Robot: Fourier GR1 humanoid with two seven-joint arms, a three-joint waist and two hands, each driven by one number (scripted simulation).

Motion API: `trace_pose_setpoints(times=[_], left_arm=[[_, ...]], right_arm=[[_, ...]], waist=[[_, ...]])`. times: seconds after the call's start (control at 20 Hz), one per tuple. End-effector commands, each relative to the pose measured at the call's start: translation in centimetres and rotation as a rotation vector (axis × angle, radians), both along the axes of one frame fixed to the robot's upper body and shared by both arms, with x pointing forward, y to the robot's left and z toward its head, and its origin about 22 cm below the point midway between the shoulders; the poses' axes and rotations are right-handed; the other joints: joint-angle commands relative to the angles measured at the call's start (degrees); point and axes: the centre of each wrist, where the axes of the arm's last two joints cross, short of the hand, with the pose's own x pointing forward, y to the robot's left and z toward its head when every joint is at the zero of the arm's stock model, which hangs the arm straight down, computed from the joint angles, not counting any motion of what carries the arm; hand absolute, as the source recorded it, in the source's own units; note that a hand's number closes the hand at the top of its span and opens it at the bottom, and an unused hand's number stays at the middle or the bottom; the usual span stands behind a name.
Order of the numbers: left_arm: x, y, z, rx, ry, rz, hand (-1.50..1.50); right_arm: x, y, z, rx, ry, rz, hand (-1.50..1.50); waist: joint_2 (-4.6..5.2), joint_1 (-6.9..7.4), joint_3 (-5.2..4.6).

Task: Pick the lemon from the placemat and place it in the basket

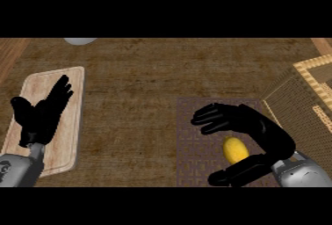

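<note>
Nearest, right hand point(259, 132) over the placemat point(194, 154), its fingers point(211, 118) and thumb spread wide and curved like a big letter C, holding nothing yet. Between the thumb and the fingers, close under the palm, the yellow lemon point(236, 150), lying on the placemat and not lifted. Looks like the grab step, just at its start: hand around the lemon but not closed on it. Still to do, by this guess: close on the lemon, lift it, carry it over to the basket, let go. So only a small bit of the job done. Over on the other side, left hand point(40, 115) resting above a wooden cutting board point(68, 83), fingers straight and up, holding nothing. Just past the back of the right hand, out toward the edge of the view, the woven basket point(295, 99) standing on the brown desk point(142, 79). Only part of the basket showing, and nothing to see inside that part; no lemon there yet. Farthest away, well beyond the left hand's fingertips, a small pale round thing point(80, 41) at the far edge, too cut off to tell what.
</note>
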Motion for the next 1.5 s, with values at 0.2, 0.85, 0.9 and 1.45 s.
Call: trace_pose_setpoints(times=[0.2, 0.85, 0.9, 1.45], left_arm=[[-0.4, 2.2, -1.3, 0.000, 0.032, 0.023, 0.00], [0.8, 2.0, 1.3, -0.009, 0.025, -0.012, 0.00], [0.2, 1.1, 1.2, -0.010, 0.025, 0.010, 0.00], [-1.0, 3.3, -1.6, -0.014, 0.022, 0.025, 0.00]], right_arm=[[-3.6, 2.4, 5.5, -0.276, 0.053, -0.104, -1.50], [-0.8, -1.8, 19.9, -0.920, -0.082, -0.537, -1.50], [-0.8, -2.5, 19.9, -0.964, -0.054, -0.502, -1.50], [-0.4, -10.4, 21.3, -0.950, 0.138, -0.257, -1.50]], waist=[[-0.39, -1.16, -0.16], [-0.42, -0.30, -0.15], [-0.55, -0.26, -0.09], [-0.32, -1.33, 0.01]])
